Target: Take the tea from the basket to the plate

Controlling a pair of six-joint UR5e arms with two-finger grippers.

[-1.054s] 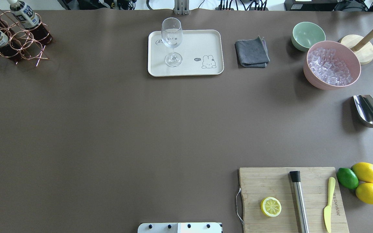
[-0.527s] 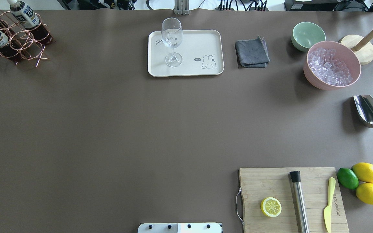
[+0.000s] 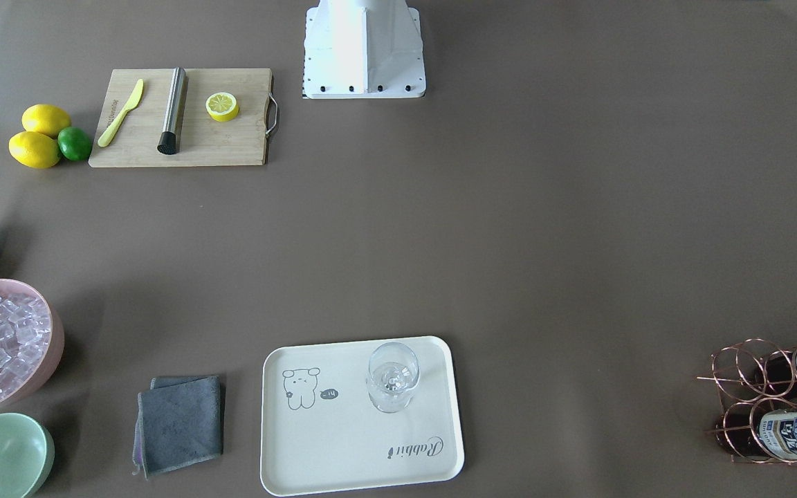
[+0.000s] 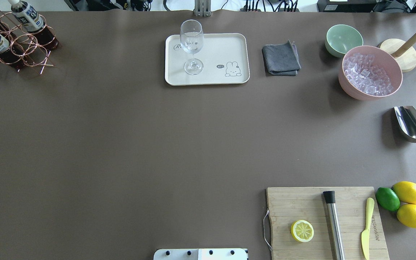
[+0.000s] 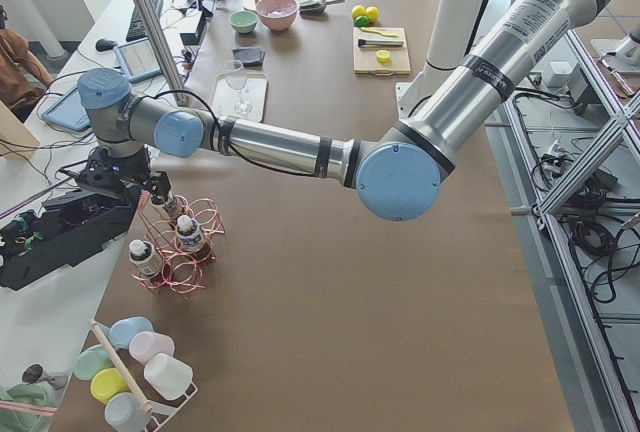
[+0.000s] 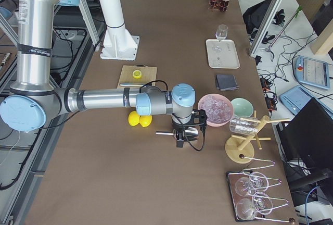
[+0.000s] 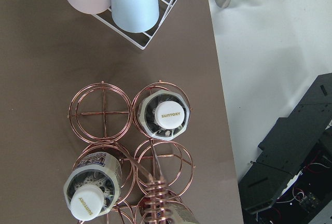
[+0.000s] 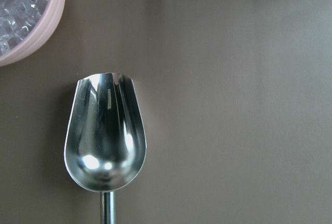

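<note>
Three tea bottles stand in the copper wire basket (image 4: 24, 50) at the table's far left corner; one tea (image 4: 31, 18) is at its back. The left wrist view looks straight down on the basket (image 7: 101, 112), with a white cap (image 7: 170, 115) near the middle and another tea (image 7: 88, 203) lower left. My left gripper (image 5: 152, 189) hovers over the basket; it is open. The plate (image 4: 226, 47) lies at the far middle and bears a wine glass (image 4: 192, 43). My right gripper (image 6: 179, 140) hangs over a steel scoop (image 8: 105, 141); it is open.
A grey cloth (image 4: 281, 59), a mint bowl (image 4: 343, 39) and a pink bowl of ice (image 4: 370, 72) lie right of the plate. A cutting board (image 4: 325, 222) with a lemon half, muddler and knife is near right, with lemons and a lime beside it. A cup rack (image 7: 129, 6) stands beside the basket.
</note>
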